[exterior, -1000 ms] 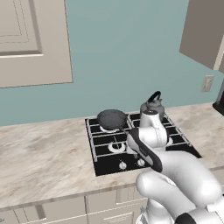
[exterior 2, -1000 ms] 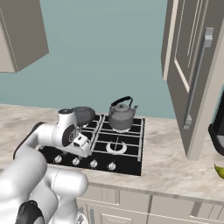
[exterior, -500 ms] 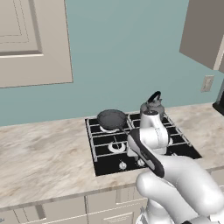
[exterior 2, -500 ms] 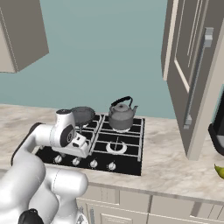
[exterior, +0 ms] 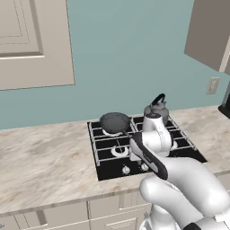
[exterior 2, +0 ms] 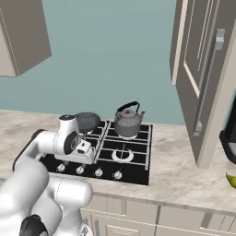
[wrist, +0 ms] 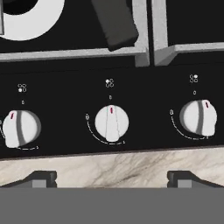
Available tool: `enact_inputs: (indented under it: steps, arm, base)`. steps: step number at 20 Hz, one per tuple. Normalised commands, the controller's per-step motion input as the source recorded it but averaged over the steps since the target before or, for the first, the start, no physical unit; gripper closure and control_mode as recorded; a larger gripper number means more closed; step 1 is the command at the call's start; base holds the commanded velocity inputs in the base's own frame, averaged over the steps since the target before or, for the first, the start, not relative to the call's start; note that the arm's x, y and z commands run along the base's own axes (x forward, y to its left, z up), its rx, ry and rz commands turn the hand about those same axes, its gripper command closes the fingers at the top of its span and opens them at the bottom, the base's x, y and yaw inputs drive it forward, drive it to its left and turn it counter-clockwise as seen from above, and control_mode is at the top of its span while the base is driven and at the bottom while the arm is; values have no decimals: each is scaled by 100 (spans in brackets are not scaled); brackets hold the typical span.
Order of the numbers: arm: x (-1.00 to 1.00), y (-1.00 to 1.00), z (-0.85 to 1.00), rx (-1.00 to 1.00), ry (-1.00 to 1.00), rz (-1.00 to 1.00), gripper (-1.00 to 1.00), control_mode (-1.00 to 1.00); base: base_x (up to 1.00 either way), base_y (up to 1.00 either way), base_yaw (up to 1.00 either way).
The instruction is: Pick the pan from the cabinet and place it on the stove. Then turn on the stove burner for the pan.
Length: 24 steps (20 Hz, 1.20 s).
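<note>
The pan (exterior: 114, 122) (exterior 2: 87, 121) sits on the back left burner of the stove (exterior: 148, 155) (exterior 2: 133, 168). Its black handle (wrist: 114, 22) points toward the front knobs. My gripper (wrist: 113, 179) hangs open low over the stove's front edge, with nothing between its fingertips (wrist: 41, 178). The middle knob (wrist: 111, 123) lies straight ahead of it, with one knob (wrist: 21, 127) to its left and another (wrist: 199, 117) to its right. My arm (exterior: 150, 143) hides the hand in the left base view. The cabinet (exterior 2: 203, 78) hangs at the upper right, its silver bar handle showing.
A grey kettle (exterior: 156, 108) (exterior 2: 127, 122) stands on the back right burner beside the pan. A dark appliance (exterior 2: 229, 138) and a yellow-green fruit (exterior 2: 232, 180) are on the counter at the far right. Marble counter (exterior: 45, 157) stretches left of the stove.
The hand has barely shifted over the stove's front. The gripper stays open, and pan and kettle have not moved.
</note>
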Motion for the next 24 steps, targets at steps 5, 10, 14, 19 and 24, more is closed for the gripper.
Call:
enact_inputs:
  steps: [5,10,14,19,24]
  arm:
    - [0,0,-28,0,-1,6,-100,-100]
    - [1,0,-31,0,0,4,-100,-100]
    - [12,0,-29,0,0,2,-100,-100]
    - [3,-6,-24,0,0,1,-100,-100]
    - [-3,-12,-20,0,0,0,-100,-100]
  base:
    - [0,0,0]
    - [0,0,0]
    - [0,0,0]
    - [0,0,0]
    - [0,0,0]
